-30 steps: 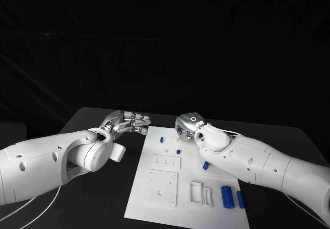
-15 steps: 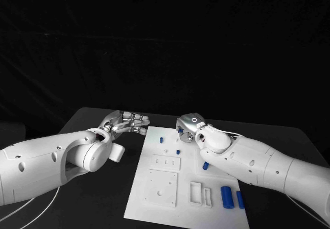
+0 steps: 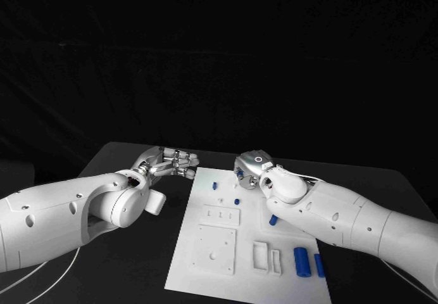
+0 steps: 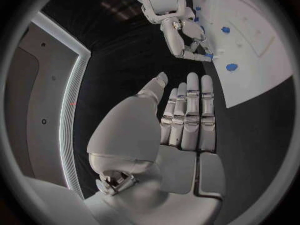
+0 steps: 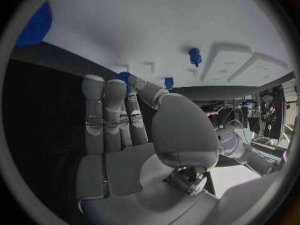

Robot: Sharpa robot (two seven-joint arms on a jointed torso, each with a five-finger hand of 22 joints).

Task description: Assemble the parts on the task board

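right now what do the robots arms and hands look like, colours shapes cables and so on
Both arms are bulky, smooth white shells with rounded joints and small dark holes. The left hand and the right hand are silver metal with segmented fingers and pale grey palm pads. The right hand's wrist carries a round marking. Thin white cables trail beneath both forearms.

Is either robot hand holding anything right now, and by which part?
The right robot hand pinches a small blue part between thumb and fingertips; the fingers hide where on it. The left robot hand holds nothing.
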